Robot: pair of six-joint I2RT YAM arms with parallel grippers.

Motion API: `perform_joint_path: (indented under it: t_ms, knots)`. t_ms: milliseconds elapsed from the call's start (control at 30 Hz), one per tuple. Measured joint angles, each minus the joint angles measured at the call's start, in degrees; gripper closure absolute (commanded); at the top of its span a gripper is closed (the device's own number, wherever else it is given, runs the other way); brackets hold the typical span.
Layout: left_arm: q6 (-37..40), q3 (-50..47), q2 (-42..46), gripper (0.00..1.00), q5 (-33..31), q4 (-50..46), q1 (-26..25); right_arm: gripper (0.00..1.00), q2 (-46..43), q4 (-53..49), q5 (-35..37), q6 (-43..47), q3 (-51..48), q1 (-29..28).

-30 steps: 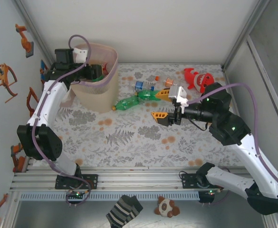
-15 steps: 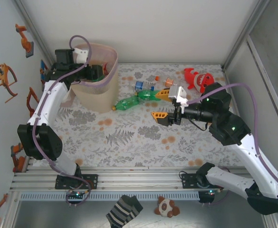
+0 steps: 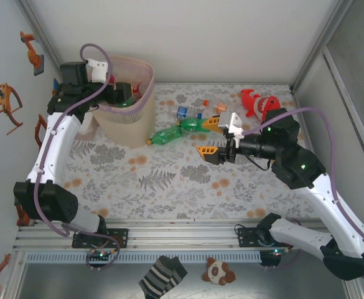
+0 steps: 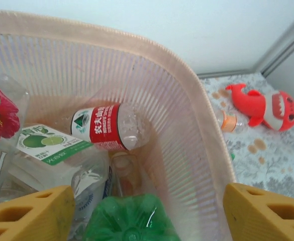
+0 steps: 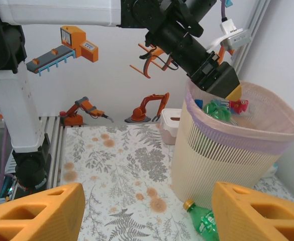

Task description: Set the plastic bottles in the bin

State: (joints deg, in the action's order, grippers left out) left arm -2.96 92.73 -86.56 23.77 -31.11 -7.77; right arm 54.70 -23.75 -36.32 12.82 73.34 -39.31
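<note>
Read the top view as a clock face, with twelve at the far wall. At six o'clock, in front of the rails, lie a striped sock (image 3: 162,277) and a small brown-and-white toy (image 3: 218,271).

On the flowered table (image 3: 169,180), a little toward three o'clock from the middle, the right claw (image 3: 208,137) hangs and points to nine o'clock. Its orange fingers (image 5: 36,211) stand wide apart with nothing between them, so it is released.

At ten o'clock from this claw the near green bottle (image 3: 166,134) lies on its side, its cap close to the foot of the bin. The far green bottle (image 3: 194,124) lies just behind it, almost in one line.

Farther, toward twelve o'clock, a clear bottle with blue on it (image 3: 183,113) and a clear bottle with an orange cap (image 4: 229,121) lie near the far edge. Just beside them, at one o'clock, lies the red toy (image 3: 259,103) with a white mouth.

The bin (image 3: 132,124) stands at ten o'clock of the table, and a white box (image 5: 169,123) sits just beside it at its nine o'clock. The left claw (image 3: 116,93) hangs over the opening of the bin. Its fingers (image 4: 31,213) are spread and grasp nothing.

Below it, inside the bin, lie a red-label bottle (image 4: 109,127), a green-label bottle (image 4: 51,145) and a green bottle end (image 4: 129,218).
</note>
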Motion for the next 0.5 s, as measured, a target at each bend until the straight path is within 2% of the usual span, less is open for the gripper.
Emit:
perform_joint_path:
  t_ms: [100,167,433,500]
  knots:
    - [-0.31,2.99,-1.99,0.64,0.76,-0.31,0.00,0.33,0.00,0.00,0.02,0.00,0.00,-0.11]
    - [-0.39,4.74,-3.37,0.73,1.38,-0.85,0.00,0.33,0.00,-0.02,0.22,0.02,0.04,-0.22]
    - [-0.83,5.77,-4.50,0.83,1.27,-7.02,0.00,0.34,0.15,-0.07,0.46,0.02,0.26,-0.26]
    - [-0.76,6.01,-5.03,0.89,1.40,-9.05,0.00,0.33,0.52,-0.15,0.44,0.13,0.70,-0.28]
